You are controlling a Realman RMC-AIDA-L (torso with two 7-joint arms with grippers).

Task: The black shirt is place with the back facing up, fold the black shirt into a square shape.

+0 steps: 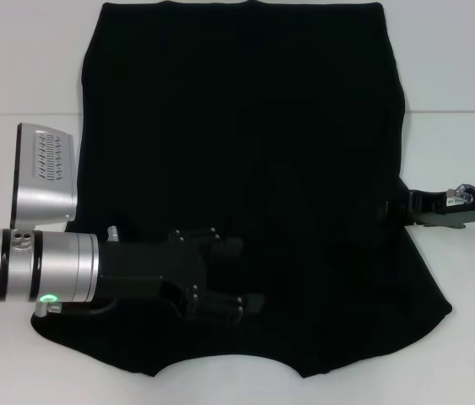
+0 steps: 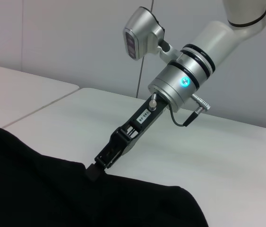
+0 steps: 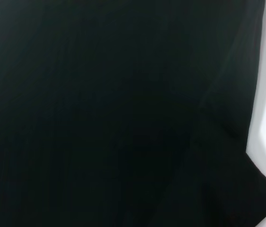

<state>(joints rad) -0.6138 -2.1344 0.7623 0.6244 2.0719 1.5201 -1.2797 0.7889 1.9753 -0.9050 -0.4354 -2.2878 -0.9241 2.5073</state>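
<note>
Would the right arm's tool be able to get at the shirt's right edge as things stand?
Probably yes: the right tool already sits at the right edge of the black shirt, with only bare table around it.

My left gripper (image 1: 241, 274) is matte black and blocky, dotted with small screws, behind a silver cylinder wrist ringed by two black bands with a green light. A perforated silver camera housing sits beside it. My right gripper (image 2: 93, 171) is slim, black, white-labelled, with a thin black cable
</note>
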